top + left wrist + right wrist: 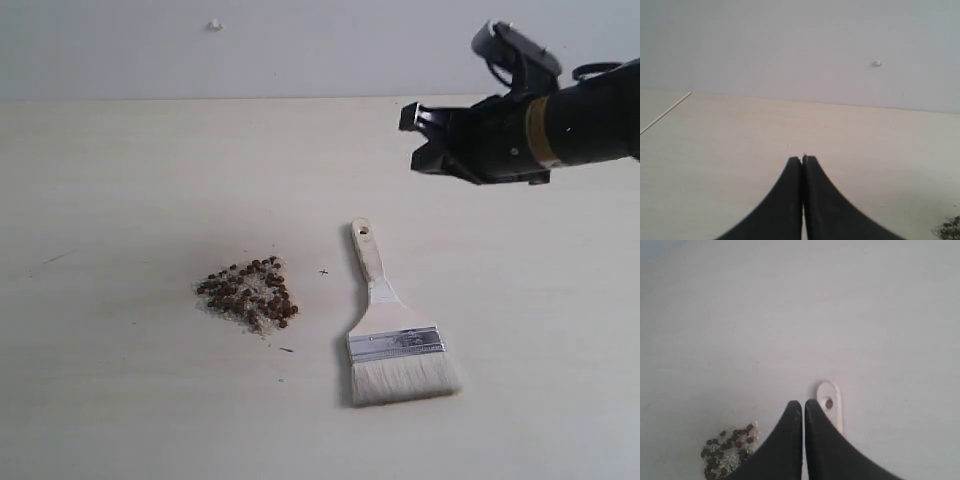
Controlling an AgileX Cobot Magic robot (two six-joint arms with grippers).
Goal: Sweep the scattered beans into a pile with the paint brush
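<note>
Exterior view puts the paint brush [384, 312] flat at lower centre, handle running up-frame toward the right gripper [414, 140], the nearer one, hovering at upper right with jaws pressed together, empty. Left of it sit the beans [250, 293], gathered in a heap.

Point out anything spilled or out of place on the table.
The beans lie spilled in a loose patch, mixed with white grains, beside the paint brush, which lies flat and apart from them. Nothing looks damaged.
</note>
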